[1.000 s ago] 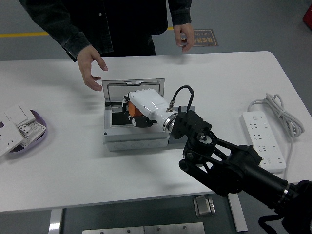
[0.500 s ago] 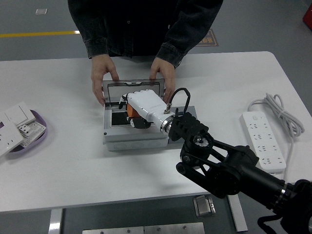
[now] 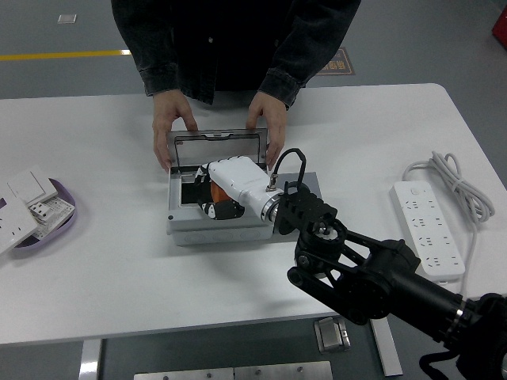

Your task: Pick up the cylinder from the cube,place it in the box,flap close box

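The right robot hand reaches down into the open box, fingers curled around what looks like the orange cylinder, low enough to set it inside. Just beyond it, a person's hands grip the lid, likely steadying it upright.

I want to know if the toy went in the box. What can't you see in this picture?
All from the head view:
- Inside of the grey metal box: mostly covered by the robot's white right hand.
- Any cylinder: only an orange bit shows under the hand; too hidden to identify.
- Whether the hand grips anything: fingers partly hidden beneath it.
- Person's hands on the clear hinged lid: the body is cut off by the top edge.
- Left arm: out of view.
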